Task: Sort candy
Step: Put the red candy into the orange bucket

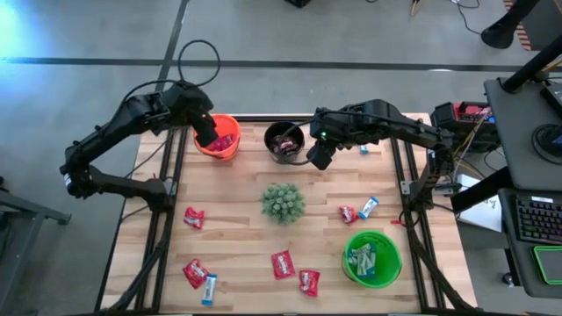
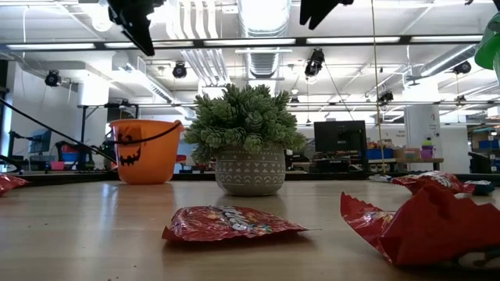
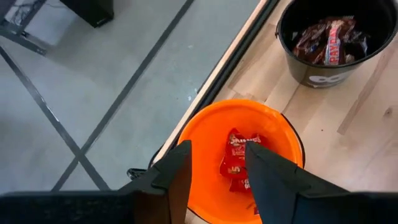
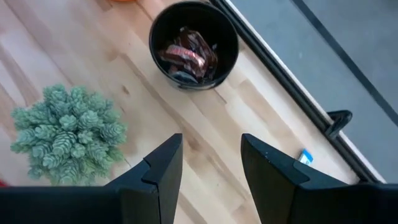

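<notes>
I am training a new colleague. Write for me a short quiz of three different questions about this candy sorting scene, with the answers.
1. True or false: the left gripper is above the orange bucket with its fingers apart and nothing between them.
2. Which bucket holds the dark brown candy? A) green bucket B) black bucket C) orange bucket
3. Fill in: the red candy already sorted lies in the ___ bucket.

Key: 1 true. 2 B, the black bucket; the green bucket holds light blue and white packets. 3 orange.
</notes>
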`<act>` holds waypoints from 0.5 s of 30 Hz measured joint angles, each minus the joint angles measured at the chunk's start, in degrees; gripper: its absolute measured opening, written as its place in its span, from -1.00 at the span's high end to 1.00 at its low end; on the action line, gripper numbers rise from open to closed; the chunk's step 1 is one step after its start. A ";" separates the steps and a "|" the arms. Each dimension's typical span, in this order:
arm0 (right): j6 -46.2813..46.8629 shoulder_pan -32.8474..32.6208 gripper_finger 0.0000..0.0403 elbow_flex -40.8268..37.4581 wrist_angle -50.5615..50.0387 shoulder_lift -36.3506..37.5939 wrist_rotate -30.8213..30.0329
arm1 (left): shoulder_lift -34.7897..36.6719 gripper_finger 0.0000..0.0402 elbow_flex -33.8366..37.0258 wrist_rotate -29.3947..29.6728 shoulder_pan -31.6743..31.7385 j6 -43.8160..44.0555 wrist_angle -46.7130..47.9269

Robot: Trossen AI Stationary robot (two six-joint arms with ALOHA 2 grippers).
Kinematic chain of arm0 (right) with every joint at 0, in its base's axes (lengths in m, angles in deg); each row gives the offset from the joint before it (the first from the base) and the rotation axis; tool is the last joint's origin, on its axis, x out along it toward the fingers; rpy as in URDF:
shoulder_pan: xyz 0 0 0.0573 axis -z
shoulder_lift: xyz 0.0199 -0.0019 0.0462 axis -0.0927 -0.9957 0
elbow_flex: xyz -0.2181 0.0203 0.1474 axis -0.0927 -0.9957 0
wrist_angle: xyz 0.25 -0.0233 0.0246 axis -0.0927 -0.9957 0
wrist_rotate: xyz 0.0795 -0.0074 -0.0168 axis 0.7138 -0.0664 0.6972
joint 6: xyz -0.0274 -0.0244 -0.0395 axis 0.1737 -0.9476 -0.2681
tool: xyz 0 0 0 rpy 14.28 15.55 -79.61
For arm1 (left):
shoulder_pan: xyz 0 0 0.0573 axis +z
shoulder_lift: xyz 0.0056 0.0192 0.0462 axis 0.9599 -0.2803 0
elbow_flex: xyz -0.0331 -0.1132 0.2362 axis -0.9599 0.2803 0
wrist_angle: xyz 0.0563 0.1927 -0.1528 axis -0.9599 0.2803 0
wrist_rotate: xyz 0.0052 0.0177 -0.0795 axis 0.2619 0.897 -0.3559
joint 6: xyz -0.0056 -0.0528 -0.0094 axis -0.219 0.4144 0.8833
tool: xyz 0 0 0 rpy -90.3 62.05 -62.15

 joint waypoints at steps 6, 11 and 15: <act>6.49 -0.13 0.24 -4.84 0.04 0.08 0.25 | 2.97 0.35 -0.02 -0.04 0.00 0.48 0.04; 12.98 -0.88 0.24 -12.10 -0.01 0.35 2.15 | 4.05 0.35 -0.02 -0.07 0.00 0.66 0.08; 18.78 -1.22 0.24 -17.61 0.00 0.52 4.46 | 4.11 0.35 -0.02 -0.07 0.00 0.15 0.09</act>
